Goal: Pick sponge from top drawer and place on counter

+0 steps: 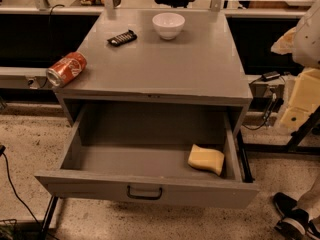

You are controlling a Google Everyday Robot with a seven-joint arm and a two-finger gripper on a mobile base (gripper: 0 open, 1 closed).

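Lying in the front right corner of the open top drawer [150, 156], the sponge [206, 159] shows its pale yellow foam, tilted a little, with one end close to the drawer's right wall and near the front panel. The drawer is pulled well out from the grey cabinet, and its small dark bar handle [144, 192] sits at the centre of the front panel, facing the camera. Above it the counter [170, 69] carries three things: a red soda can [66, 69] on its side at the left edge, a white bowl [168, 25] standing upright near the back centre, and a dark wrapped bar [122, 37] lying flat just to the left of the bowl, apart from it. The gripper [300, 104] hangs at the far right of the view, its cream-yellow parts beside the cabinet's right side, above counter height and above the drawer's level, well apart from the sponge; it is partly cut off by the frame edge, and whether it is open or closed cannot be told. The white arm [310, 34] rises above it at the top right. On the speckled floor [30, 144] a dark shoe [290, 219] shows at the bottom right corner.
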